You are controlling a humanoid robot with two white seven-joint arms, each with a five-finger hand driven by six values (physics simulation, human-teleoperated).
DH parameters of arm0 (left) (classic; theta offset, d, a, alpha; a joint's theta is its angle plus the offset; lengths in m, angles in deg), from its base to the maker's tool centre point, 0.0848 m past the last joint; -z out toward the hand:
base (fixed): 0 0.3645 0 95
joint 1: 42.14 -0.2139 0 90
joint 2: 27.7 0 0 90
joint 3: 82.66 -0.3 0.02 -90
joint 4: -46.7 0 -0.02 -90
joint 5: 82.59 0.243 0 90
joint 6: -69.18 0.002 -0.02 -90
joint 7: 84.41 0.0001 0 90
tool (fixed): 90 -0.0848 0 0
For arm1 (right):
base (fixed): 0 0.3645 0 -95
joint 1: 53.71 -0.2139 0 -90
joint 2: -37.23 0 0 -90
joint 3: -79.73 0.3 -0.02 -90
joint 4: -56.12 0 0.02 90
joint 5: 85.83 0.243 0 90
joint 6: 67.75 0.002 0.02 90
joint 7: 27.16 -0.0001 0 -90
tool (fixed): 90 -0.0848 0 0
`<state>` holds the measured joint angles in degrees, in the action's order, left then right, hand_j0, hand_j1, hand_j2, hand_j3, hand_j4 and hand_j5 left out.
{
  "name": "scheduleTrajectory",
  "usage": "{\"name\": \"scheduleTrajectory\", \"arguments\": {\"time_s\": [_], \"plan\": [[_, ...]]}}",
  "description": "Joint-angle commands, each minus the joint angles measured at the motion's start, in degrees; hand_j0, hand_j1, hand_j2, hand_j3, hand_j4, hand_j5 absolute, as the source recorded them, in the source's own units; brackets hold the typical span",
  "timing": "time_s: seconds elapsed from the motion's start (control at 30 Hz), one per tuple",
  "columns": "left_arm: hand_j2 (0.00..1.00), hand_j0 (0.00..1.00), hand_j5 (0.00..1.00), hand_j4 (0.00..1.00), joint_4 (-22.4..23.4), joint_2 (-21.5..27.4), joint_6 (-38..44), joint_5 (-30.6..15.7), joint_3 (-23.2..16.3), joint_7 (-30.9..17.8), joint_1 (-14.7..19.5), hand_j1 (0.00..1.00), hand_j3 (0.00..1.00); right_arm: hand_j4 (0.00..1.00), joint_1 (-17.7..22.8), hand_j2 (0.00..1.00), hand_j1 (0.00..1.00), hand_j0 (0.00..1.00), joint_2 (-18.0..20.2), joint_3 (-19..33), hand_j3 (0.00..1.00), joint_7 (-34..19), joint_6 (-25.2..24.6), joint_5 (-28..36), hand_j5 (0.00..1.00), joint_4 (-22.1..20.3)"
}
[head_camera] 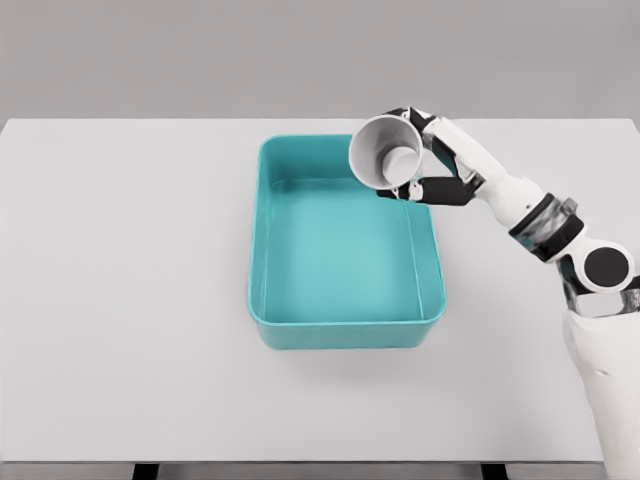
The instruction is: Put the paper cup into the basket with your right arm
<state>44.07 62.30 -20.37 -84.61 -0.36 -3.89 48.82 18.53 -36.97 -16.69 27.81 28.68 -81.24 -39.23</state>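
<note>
A white paper cup (386,152) is tipped on its side with its mouth facing the camera, held above the far right corner of the teal basket (270,300). My right hand (425,160) is shut on the cup, fingers wrapped around its far side, and the arm comes in from the lower right. The basket is a rectangular tub in the middle of the white table, and nothing lies inside it. The left arm does not show.
The white table (120,300) spreads wide around the basket, with its front edge near the bottom of the view. A grey wall stands behind it.
</note>
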Motion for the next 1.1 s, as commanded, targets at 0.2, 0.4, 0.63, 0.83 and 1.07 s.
{"name": "scheduleTrajectory", "arguments": {"time_s": [0.2, 0.4, 0.63, 0.83, 1.07], "plan": [[1.0, 1.0, 1.0, 1.0, 0.0, 0.0, 0.08, 0.0, -0.04, -0.01, 0.0, 1.0, 1.0, 0.58, -0.09, 0.58, 0.58, 0.58, 1.6, -5.45, 0.58, 0.02, -0.19, -6.44, 0.58, -1.68], [1.0, 1.0, 1.0, 1.0, 0.0, 0.0, 0.08, 0.0, -0.04, -0.01, 0.0, 1.0, 1.0, 0.58, -0.18, 0.58, 0.58, 0.58, 4.94, -7.56, 0.58, 0.02, -0.36, -6.88, 0.58, -2.56], [1.0, 1.0, 1.0, 1.0, 0.0, 0.0, -0.01, 0.0, -0.04, -0.01, 0.0, 1.0, 1.0, 0.58, -0.79, 0.58, 0.58, 0.58, 5.82, -9.58, 0.58, 0.02, -0.63, -10.31, 0.58, -2.47], [1.0, 1.0, 1.0, 1.0, 0.0, 0.0, 0.08, 0.0, -0.04, -0.01, 0.0, 1.0, 1.0, 0.6, -1.49, 0.6, 0.6, 0.6, 5.82, -11.34, 0.6, 0.02, -0.72, -13.65, 0.6, -2.38], [1.0, 1.0, 1.0, 1.0, 0.0, 0.0, -0.01, -0.09, -0.04, -0.01, 0.0, 1.0, 1.0, 0.93, -1.49, 0.93, 0.93, 0.93, 5.82, -11.34, 0.93, 0.02, -0.72, -13.74, 0.93, -2.47]]}}
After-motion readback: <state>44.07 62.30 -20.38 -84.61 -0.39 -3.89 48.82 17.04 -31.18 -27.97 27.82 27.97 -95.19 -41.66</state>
